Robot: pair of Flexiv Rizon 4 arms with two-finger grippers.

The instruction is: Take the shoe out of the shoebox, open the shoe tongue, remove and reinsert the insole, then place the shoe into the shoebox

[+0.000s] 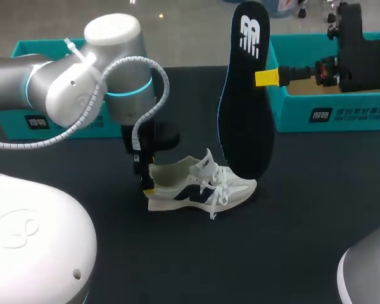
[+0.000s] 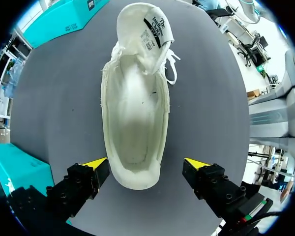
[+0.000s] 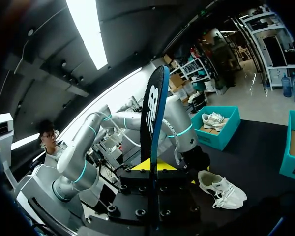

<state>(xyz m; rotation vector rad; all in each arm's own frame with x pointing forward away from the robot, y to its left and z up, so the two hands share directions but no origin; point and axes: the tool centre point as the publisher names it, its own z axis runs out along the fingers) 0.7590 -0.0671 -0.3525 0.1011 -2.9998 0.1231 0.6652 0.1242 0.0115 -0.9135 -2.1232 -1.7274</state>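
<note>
— Where's the left arm (image 1: 82, 82)?
— In from the left, elbow high, wrist bent straight down. The left gripper (image 2: 146, 165) hangs low, its fingers (image 2: 96, 164) spread wide.
— And the right gripper (image 1: 266, 77)?
— Up high, pointing sideways, pinched tight on the insole (image 1: 244, 107).

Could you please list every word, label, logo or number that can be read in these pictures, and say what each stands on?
Insole: a white logo near its upper end, a mark without words.
Right box, front wall: white print, too blurred to read.
Left box, front wall: white print, too blurred to read.
Shoe, tongue label: dark print, too small to read surely.
No numbers can be read.
</note>
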